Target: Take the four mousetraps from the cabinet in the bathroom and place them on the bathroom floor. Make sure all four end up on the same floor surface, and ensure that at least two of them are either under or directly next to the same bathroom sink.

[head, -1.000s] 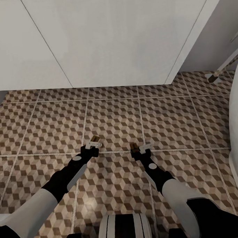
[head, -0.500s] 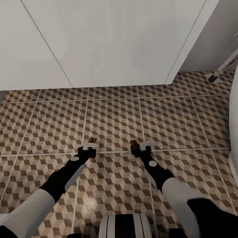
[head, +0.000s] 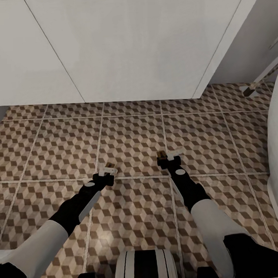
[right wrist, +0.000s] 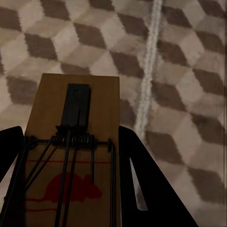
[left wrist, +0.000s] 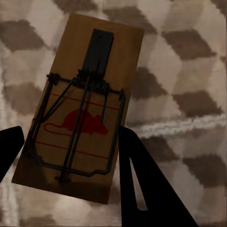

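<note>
Wooden mousetraps (left wrist: 80, 113) (right wrist: 71, 165), each clamped in a claw (head: 107, 170) (head: 167, 158), reveal red mouse prints in wrist views.

Two mousetraps (head: 111, 165) (head: 160, 155) side by side, white vanity (head: 138, 45) behind

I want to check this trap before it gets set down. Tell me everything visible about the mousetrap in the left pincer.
The mousetrap is a flat rectangular board that looks like brown wood, printed with a red mouse outline and thin red lines. Dark wire parts sit on top: a coiled spring across the middle, a wire bar frame and a flat black tab toward the far end. It sits between the dark fingers of the left pincer, over the cube-patterned bathroom floor. Whether it touches the tiles cannot be told.
</note>
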